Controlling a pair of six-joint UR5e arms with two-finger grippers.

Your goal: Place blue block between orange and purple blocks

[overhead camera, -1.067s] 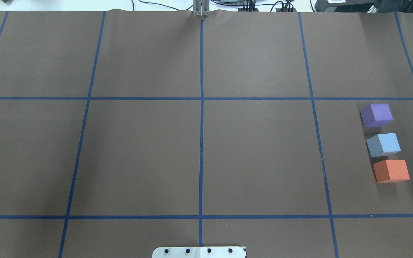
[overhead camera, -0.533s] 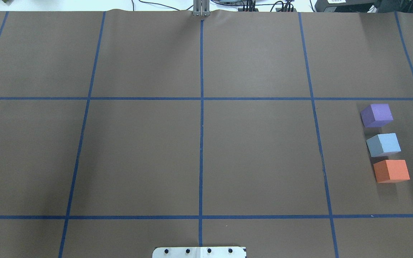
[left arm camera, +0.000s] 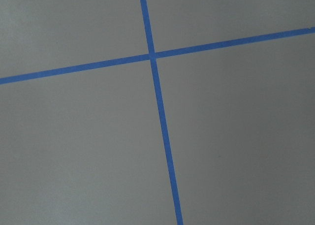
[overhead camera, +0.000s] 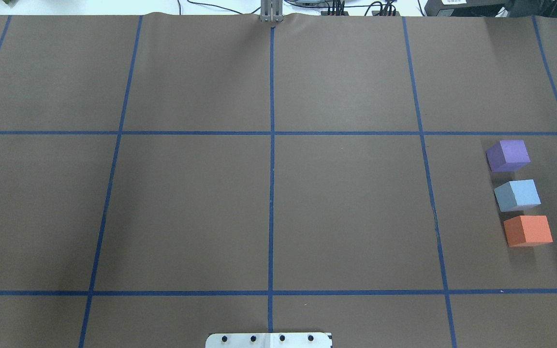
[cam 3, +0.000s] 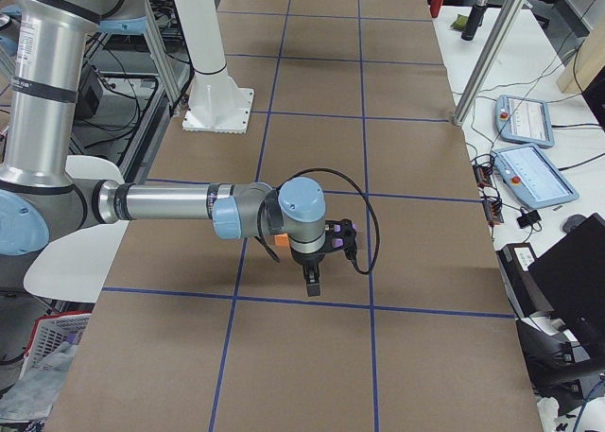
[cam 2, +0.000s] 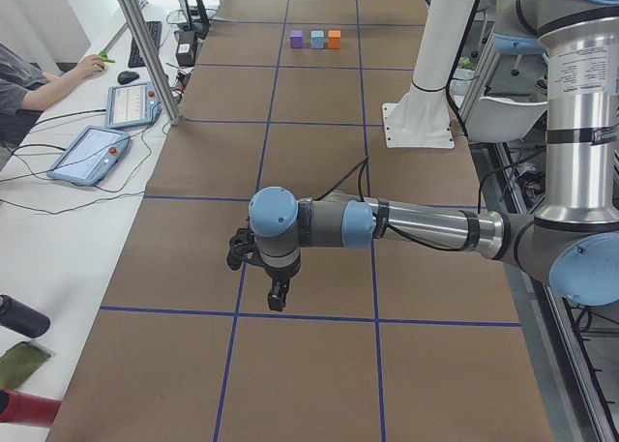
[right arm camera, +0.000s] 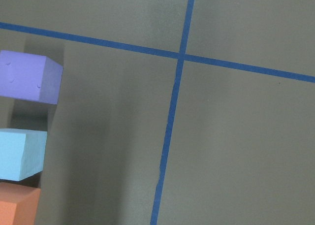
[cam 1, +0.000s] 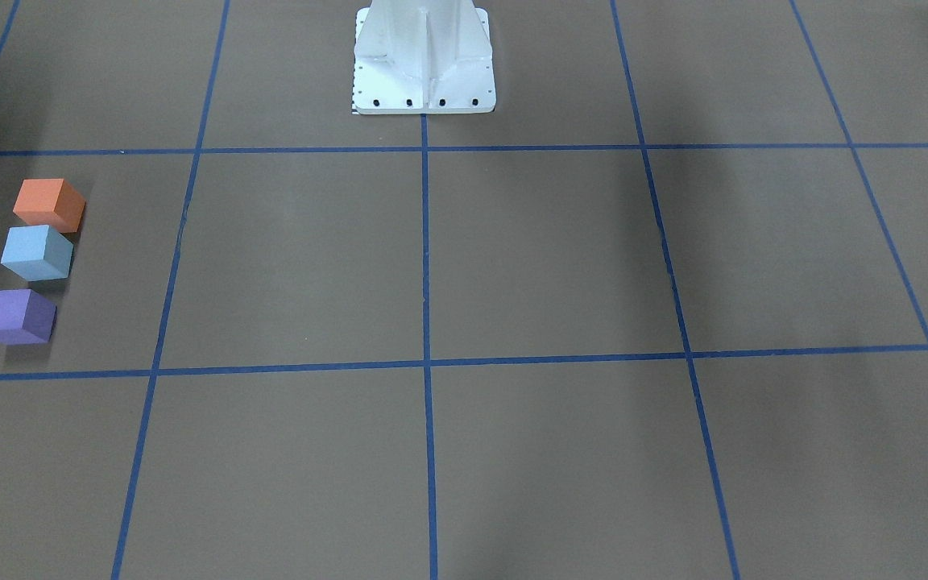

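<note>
The light blue block (overhead camera: 517, 195) sits on the brown table cover in a row between the purple block (overhead camera: 508, 155) and the orange block (overhead camera: 528, 230), with small gaps. The row shows at the left in the front-facing view: orange block (cam 1: 48, 204), blue block (cam 1: 36, 252), purple block (cam 1: 16, 316). The right wrist view shows the blue block (right arm camera: 19, 153) at its left edge. My right gripper (cam 3: 312, 285) hangs above the table near the blocks, seen only in the exterior right view. My left gripper (cam 2: 276, 297) shows only in the exterior left view, far from the blocks. I cannot tell whether either is open or shut.
The robot's white base (cam 1: 424, 64) stands at the table's near middle edge. Blue tape lines (overhead camera: 271, 169) divide the cover into squares. A metal post (cam 2: 145, 50) and tablets (cam 2: 89, 154) stand on the operators' side, where a person (cam 2: 29, 84) sits.
</note>
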